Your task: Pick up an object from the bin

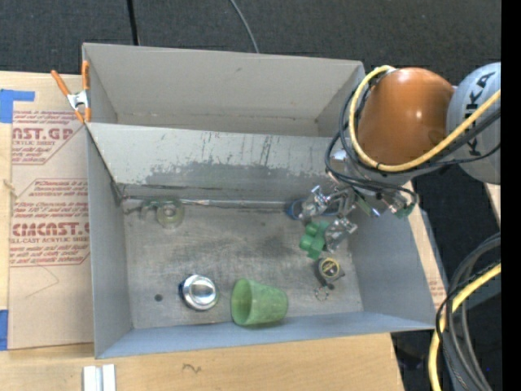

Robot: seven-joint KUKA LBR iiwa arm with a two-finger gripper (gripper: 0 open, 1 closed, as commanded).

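Currently I judge the step in hand to be the approach onto a target, with the lift not yet made. The bin (pixel 114 243) is mostly bare floor, and the arm (pixel 403 120) leans in over its wall, beyond and right of the green cup (pixel 258 302). That cup lies on its side by the near wall, and a silver round cap (pixel 199 292) sits just left of it. The end effector (pixel 327 225) hangs beyond and right of the cup, close over a small green block (pixel 312 240). I cannot tell how far open it is, or whether it has hold of anything. A small dark ring (pixel 329 270) lies right of the cup, near the block. Next I'd want a closure on the block alone, then a straight lift. Open floor lies beyond the cup, but the sloping wall to its right is close.
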